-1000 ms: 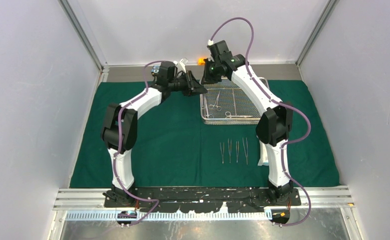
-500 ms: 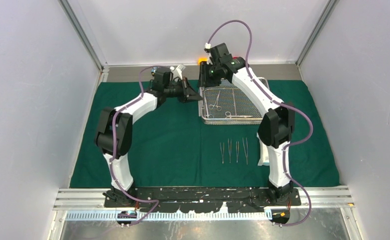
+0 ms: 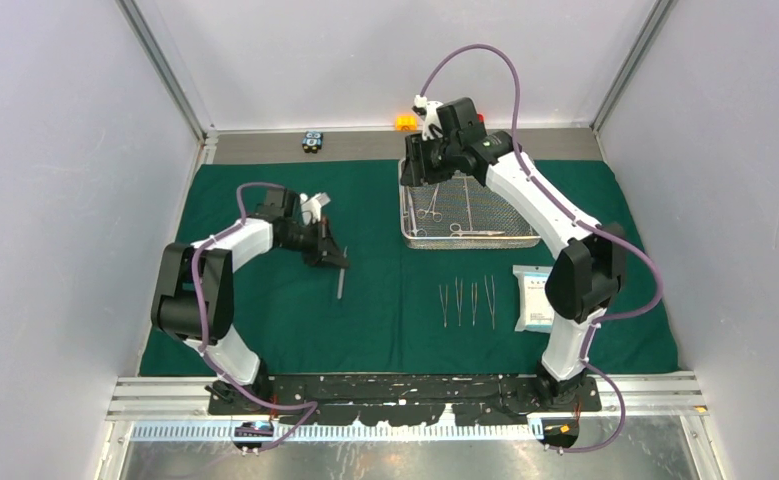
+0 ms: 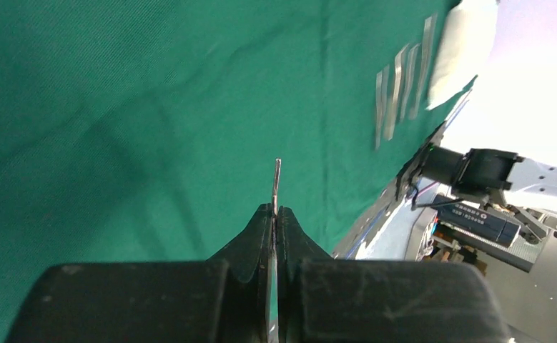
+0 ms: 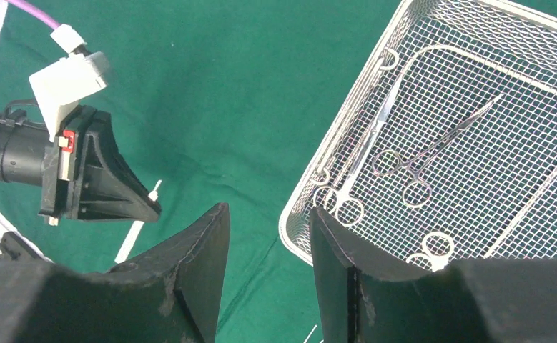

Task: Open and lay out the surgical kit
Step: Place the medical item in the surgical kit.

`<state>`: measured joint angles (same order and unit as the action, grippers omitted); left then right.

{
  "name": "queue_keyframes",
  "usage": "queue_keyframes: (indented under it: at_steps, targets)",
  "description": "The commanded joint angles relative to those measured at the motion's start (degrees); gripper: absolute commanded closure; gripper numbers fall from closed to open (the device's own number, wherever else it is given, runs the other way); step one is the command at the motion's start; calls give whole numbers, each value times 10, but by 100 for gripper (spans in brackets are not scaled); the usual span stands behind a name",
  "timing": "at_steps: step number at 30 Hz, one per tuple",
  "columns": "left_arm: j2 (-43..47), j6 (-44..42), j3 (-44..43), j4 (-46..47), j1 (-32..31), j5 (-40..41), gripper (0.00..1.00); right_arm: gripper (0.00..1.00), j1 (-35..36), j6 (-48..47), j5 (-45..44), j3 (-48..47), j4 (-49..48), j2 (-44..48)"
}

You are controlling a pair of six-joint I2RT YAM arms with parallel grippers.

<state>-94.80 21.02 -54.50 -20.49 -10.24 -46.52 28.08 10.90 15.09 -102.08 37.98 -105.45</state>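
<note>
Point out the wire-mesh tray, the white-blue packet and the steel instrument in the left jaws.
wire-mesh tray [image 3: 490, 208]: top view, bare mesh floor.
white-blue packet [image 3: 535, 298]: top view, its middle.
steel instrument [image 3: 341, 285]: top view, exposed shaft.

Orange block [image 3: 403, 122], black-blue block [image 3: 312, 141] well apart on grey strip [image 3: 255, 146] at back wall

The cloth wrap [image 3: 385, 300] is plain dark green. The wire-mesh tray [image 3: 402, 205] is silver with a fine square grid. The tweezers [image 3: 467, 302] and the slim instrument [image 4: 276, 182] are bare steel-grey. The packet [image 3: 535, 298] is white and blue. Behind lie an orange block [image 3: 403, 122] and a black-and-blue block [image 3: 312, 141]. The arms [image 3: 240, 240] are white and black, and their cables [image 3: 470, 48] purple.
</note>
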Motion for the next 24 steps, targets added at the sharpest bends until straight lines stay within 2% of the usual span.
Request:
queue_keyframes:
  at_steps: [1,4,9,15,20,24]
  targets:
    - [12,-102,3,-120,45,-4,100,50,2,-28,5,23,-39,40]
    - [-15,-139,-14,-184,86,-2,100,50,2,-36,-10,39,-45,50]
    - [-21,-141,-4,-208,157,17,100,50,1,-43,-21,55,-52,61]
    - [-6,-145,-15,-239,160,66,99,49,2,-41,-24,52,-55,54]
    - [-44,-176,-57,-308,162,100,98,49,2,-39,-29,47,-54,43]
    - [-66,-178,-65,-321,166,114,98,49,2,-40,-31,47,-54,41]
